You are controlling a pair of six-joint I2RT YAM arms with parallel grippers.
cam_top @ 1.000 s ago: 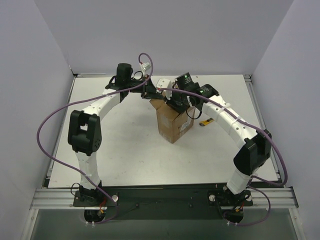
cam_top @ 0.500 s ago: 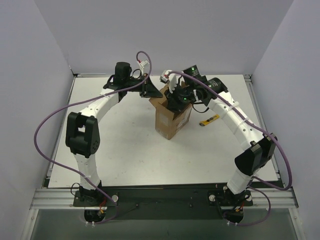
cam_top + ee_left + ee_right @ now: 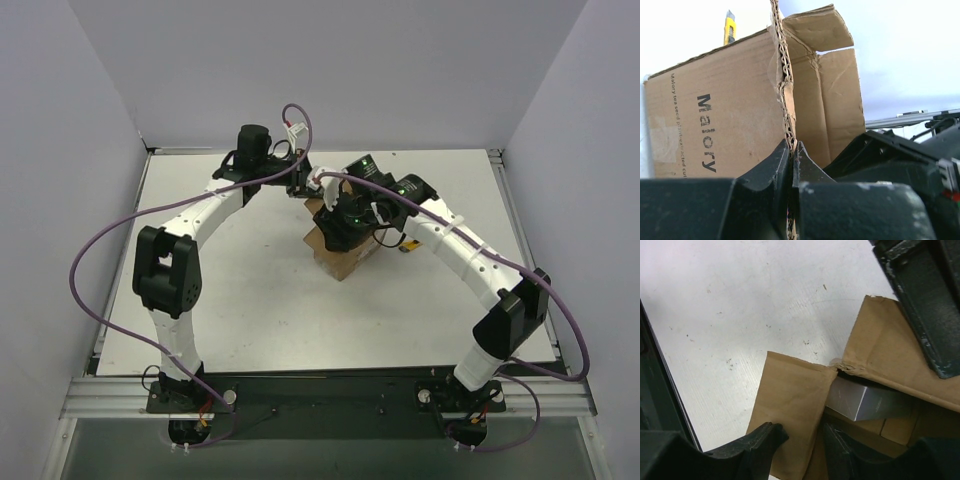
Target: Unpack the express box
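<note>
The express box (image 3: pixel 341 263), brown cardboard with its flaps open, stands at mid table, largely hidden under my right wrist. My left gripper (image 3: pixel 305 187) is shut on the corrugated edge of an upright flap (image 3: pixel 785 65); the left wrist view shows its jaws (image 3: pixel 791 148) pinching it beside the side printed "Malory" (image 3: pixel 710 130). My right gripper (image 3: pixel 336 228) is over the box's open top, open, with one fingertip (image 3: pixel 767 434) outside a folded-out flap (image 3: pixel 795 400) and the other over the box's inside. A pale grey-blue oblong item (image 3: pixel 865 401) lies inside the box.
A yellow-and-black utility knife (image 3: pixel 729 28) lies on the white table (image 3: pixel 250 300) beyond the box, on its right side. Grey walls enclose the table at the left, back and right. The left gripper's finger (image 3: pixel 920 300) shows at the top right of the right wrist view.
My right gripper has moved sideways over the box's open top. The box has shifted slightly. My left gripper stays on the flap and has moved a little right.
</note>
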